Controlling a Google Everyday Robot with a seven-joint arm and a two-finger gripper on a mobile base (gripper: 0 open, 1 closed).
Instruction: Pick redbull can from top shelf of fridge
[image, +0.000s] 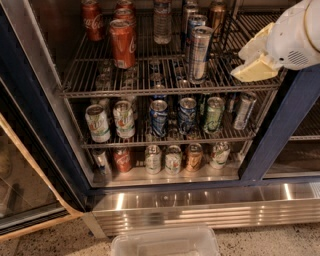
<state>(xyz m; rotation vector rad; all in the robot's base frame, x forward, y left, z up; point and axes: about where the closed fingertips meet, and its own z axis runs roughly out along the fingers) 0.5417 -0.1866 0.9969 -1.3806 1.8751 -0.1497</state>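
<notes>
The redbull can (200, 52), tall, slim and silver with blue panels, stands upright near the front of the top shelf (150, 92), right of centre. A second similar tall can (194, 24) stands behind it. My gripper (254, 66), with pale yellow pads on a white arm, hovers at the right end of the top shelf. It is to the right of the redbull can, at about its height, and apart from it. The fridge (280, 130) has a dark blue frame and its door is open.
Red Coca-Cola cans (123, 42) and a clear water bottle (162, 22) stand on the top shelf left of the redbull can. Lower racks hold several soda cans (187, 114). The open glass door (25, 175) is at the left. A clear plastic bin (165, 242) lies on the floor below the steel base panel (200, 207).
</notes>
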